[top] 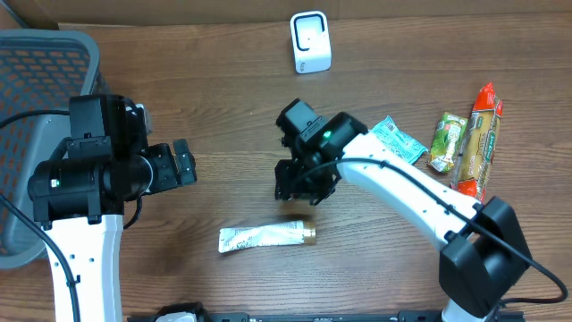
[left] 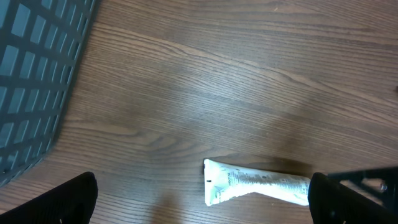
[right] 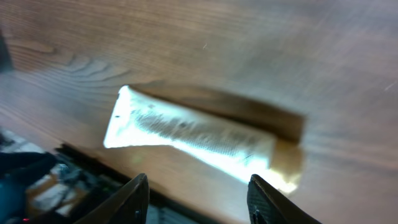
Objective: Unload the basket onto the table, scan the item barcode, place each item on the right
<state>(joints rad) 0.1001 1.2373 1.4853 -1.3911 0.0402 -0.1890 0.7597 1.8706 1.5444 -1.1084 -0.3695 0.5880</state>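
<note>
Overhead view: the tube (top: 266,237), white with a gold cap, lies flat on the wooden table (top: 223,98) near its front edge, crimped end toward my left arm and cap toward my right. My right claw (top: 298,190) hangs just beyond the cap end. My left claw (top: 183,164) is held well apart from the tube, beside the grey basket (top: 36,89). Only this view shows the white scanner (top: 310,42) standing at the far edge, and the row of snack packets at my right: a pale green packet (top: 398,140), a green wrapper (top: 447,140) and a long orange pack (top: 481,143). Left wrist view: my left claw (left: 202,180) stands at its widest with nothing between its fingers (left: 68,199). The tube (left: 255,183) lies on the wood below, and the basket (left: 31,74) fills the upper left corner. Right wrist view: my right claw (right: 198,186) is parted to a middling width and holds nothing. Its fingertips (right: 140,193) frame the tube (right: 193,134), which rests on the table with its own shadow behind it. This view alone brings the tube's printed face close, though motion blur leaves the print unreadable.
</note>
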